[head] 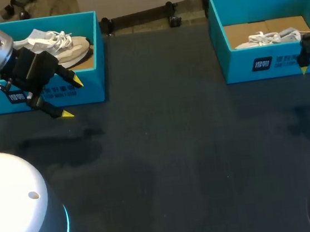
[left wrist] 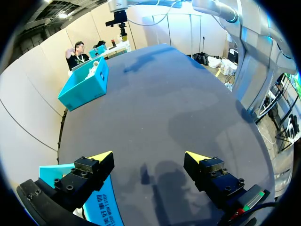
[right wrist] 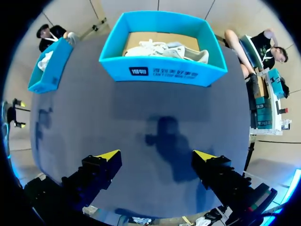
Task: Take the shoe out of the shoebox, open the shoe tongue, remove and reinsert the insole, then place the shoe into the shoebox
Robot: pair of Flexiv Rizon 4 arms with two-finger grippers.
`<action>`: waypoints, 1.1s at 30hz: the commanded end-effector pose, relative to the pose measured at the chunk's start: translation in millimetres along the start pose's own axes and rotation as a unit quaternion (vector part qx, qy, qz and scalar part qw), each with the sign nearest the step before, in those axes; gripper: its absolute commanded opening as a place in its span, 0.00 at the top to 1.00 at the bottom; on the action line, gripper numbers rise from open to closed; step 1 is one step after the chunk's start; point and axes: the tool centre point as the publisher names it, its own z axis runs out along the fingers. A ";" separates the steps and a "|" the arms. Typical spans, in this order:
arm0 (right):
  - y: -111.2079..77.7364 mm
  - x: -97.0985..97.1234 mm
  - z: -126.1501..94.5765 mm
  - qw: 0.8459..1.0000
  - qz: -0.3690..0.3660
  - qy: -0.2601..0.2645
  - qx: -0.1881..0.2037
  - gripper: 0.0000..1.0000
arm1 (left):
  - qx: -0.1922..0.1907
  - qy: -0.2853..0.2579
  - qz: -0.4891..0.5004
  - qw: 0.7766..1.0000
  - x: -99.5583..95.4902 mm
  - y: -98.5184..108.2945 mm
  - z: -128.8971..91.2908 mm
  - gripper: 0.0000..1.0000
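Dark table (head: 164,148) | shoe (head: 71,47) in L box (head: 92,84), 2nd shoe (head: 272,37) in R box (head: 239,64) | L grip (left wrist: 149,156), R grip (right wrist: 157,155): wide open, empty

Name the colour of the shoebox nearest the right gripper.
The shoebox is turquoise blue; the right wrist view shows it best.

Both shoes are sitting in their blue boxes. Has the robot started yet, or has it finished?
All looks done: the left shoe lies in the left shoebox, the right shoe in the right shoebox. In hand: nothing; the left pincer and the right pincer are open and empty, near their boxes. Left, seemingly: only drawing the arms back.
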 end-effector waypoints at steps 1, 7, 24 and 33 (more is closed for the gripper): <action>-6.4 -1.0 0.4 0.998 -0.009 -0.001 -0.056 0.00 | -0.001 0.000 0.000 1.000 0.8 -0.2 -0.1 0.00; -6.2 0.1 0.5 0.998 -0.011 -0.002 -0.057 0.00 | -0.001 0.000 0.000 1.000 0.8 -0.2 -0.1 0.00; -6.2 0.1 0.5 0.998 -0.011 -0.002 -0.057 0.00 | -0.019 0.130 0.226 0.965 -31.5 64.6 -51.8 0.00; -6.2 0.1 0.5 0.998 -0.011 -0.002 -0.057 0.00 | -0.084 0.202 0.395 0.892 -72.0 116.7 -95.2 0.00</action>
